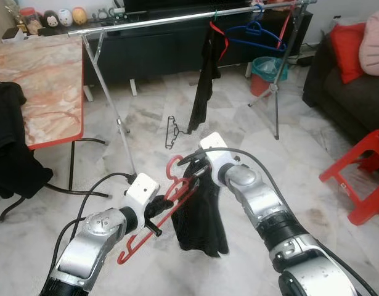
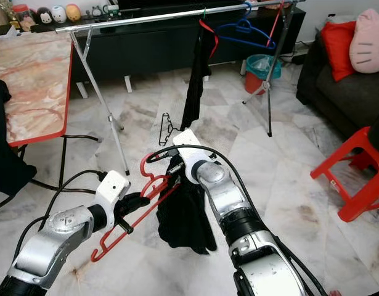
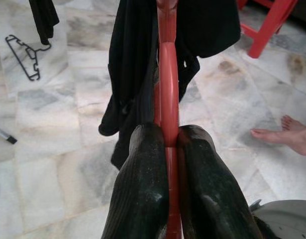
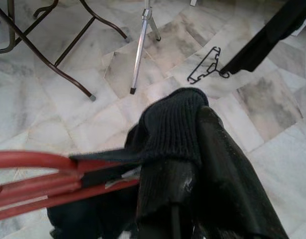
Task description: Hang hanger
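Observation:
A red plastic hanger tilts in front of me, hook end up, with a black garment hanging from its upper part. My left gripper is shut on the hanger's bar; in the left wrist view both fingers squeeze the red bar. My right gripper is shut on the garment's ribbed edge next to the hanger's upper end. The silver clothes rail stands beyond, carrying a blue hanger and a hung black garment.
A black wire hanger lies on the marble floor under the rail. A marble-top table with dark cloth stands left. A red stool, a dark sofa and a red bin are right. A person's bare foot rests nearby.

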Available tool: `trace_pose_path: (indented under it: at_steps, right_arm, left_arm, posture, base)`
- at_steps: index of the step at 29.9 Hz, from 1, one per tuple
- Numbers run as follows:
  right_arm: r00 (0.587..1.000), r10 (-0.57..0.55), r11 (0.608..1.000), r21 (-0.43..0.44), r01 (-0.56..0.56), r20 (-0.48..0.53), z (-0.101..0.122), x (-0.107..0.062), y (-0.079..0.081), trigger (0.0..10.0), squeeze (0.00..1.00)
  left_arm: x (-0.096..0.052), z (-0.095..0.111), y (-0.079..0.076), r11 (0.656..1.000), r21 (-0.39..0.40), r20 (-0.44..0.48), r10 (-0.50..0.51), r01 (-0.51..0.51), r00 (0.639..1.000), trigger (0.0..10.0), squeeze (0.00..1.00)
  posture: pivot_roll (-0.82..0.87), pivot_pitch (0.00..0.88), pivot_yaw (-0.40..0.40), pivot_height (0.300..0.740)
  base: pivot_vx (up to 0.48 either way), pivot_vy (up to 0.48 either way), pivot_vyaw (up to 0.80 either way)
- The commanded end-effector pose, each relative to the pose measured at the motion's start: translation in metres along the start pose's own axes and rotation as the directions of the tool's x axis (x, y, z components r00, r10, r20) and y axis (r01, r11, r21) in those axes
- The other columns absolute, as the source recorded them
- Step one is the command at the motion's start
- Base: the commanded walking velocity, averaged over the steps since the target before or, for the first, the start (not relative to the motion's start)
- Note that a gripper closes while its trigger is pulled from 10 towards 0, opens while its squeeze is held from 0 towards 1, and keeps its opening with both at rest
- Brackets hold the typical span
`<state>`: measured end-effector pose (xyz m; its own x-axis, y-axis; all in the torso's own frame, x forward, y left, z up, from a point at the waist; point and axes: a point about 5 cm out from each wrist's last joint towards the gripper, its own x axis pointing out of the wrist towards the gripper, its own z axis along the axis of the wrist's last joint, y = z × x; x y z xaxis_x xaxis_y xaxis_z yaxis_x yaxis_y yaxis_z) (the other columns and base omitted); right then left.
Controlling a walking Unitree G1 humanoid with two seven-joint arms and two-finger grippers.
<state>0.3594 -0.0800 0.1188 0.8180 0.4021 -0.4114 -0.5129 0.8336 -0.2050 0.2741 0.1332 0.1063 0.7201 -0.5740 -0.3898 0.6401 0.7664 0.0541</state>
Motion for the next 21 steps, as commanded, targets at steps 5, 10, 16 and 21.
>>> trace_pose_path:
  at_steps: [5,10,16,21]
  right_arm:
    - [0.996,-0.014,1.0,0.0,0.014,0.09,0.028,-0.01,0.004,10.0,0.0]
    - [0.996,-0.015,1.0,0.013,0.014,0.09,0.025,-0.019,0.014,10.0,0.0]
    - [0.997,-0.014,1.0,0.01,0.013,0.079,0.021,-0.025,0.016,10.0,0.0]
    - [0.989,0.041,0.999,0.007,-0.043,0.143,0.044,-0.038,0.033,10.0,0.0]
  left_arm:
    - [0.002,-0.001,0.001,1.0,0.028,-0.024,0.012,-0.011,1.0,10.0,0.0]
    - [0.001,-0.008,0.01,0.995,0.051,-0.081,0.085,-0.081,0.993,10.0,0.0]
    - [-0.002,0.001,0.017,0.995,0.02,-0.008,0.101,-0.101,0.995,10.0,0.0]
    - [0.002,0.01,0.011,0.997,0.0,0.049,0.076,-0.077,0.996,10.0,0.0]
  posture:
    - [0.03,0.074,-0.015,0.74]
    - [0.04,0.077,-0.015,0.74]
    - [0.03,0.076,-0.014,0.74]
    - [0.03,0.076,-0.015,0.74]
  base:
    - [0.0,0.0,0.0]
    - [0.0,0.0,0.0]
    - [0.0,0.0,0.0]
    - [0.0,0.0,0.0]
